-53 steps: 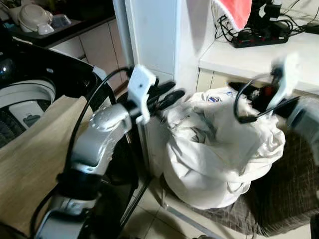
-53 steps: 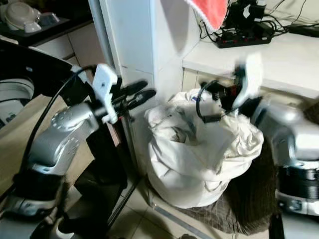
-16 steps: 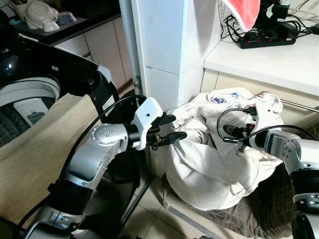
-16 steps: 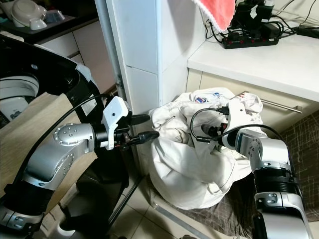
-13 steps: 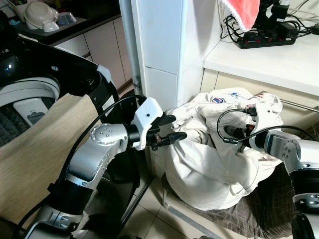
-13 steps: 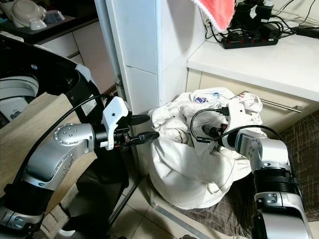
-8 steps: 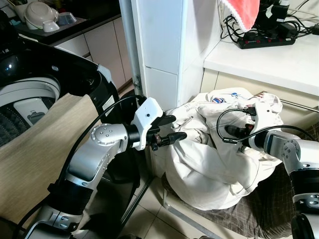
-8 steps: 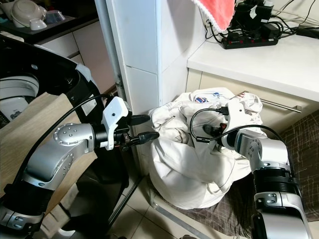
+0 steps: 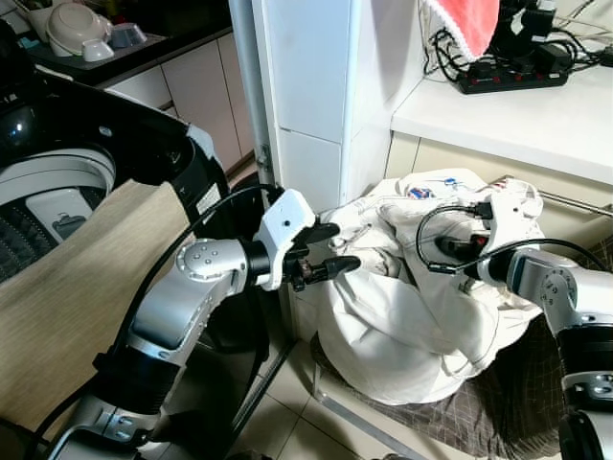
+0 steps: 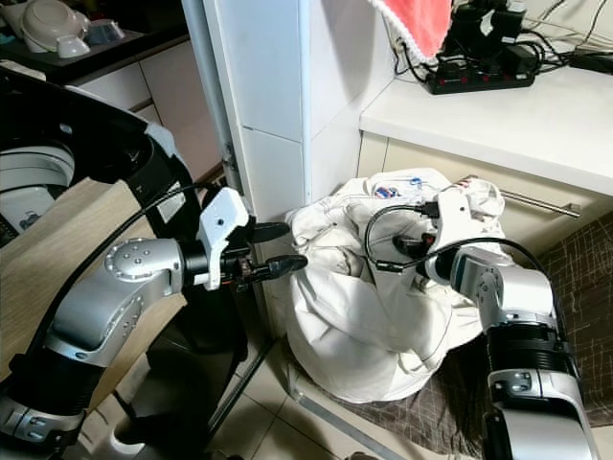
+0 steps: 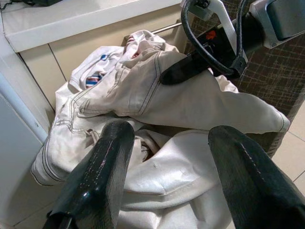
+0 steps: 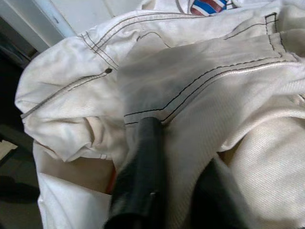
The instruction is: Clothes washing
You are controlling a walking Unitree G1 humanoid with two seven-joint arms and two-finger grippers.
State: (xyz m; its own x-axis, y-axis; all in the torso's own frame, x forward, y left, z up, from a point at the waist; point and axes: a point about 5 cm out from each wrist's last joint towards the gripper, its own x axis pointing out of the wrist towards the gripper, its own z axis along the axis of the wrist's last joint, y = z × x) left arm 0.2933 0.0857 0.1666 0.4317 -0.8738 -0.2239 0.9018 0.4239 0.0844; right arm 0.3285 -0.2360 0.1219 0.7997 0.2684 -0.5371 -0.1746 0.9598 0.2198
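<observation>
Evidently the step in hand is lifting laundry out of the white clothes heap (image 9: 412,307), which fills a basket on a low brown cloth-covered seat against the cabinet, well apart from the open washing machine (image 9: 57,192) on the robot's left. From the left eye view, the left pincer (image 9: 330,251) hangs spread at the heap's near edge, holding nothing, while the right pincer (image 9: 450,251) sits on top of the pile; to do this well, I judge each should close on a thick fold, not a single loose layer, and lift slowly so the cable by the wrist does not snag. One machine, one heap, two arms. The left wrist view shows two wide-apart fingers (image 11: 95,176) above cream denim, with one striped label (image 11: 93,78) farther in. The right wrist view has that pincer's fingers (image 12: 143,162) set slightly apart with a stitched fold (image 12: 200,90) running between them, though whether it is truly pinched I cannot tell.
</observation>
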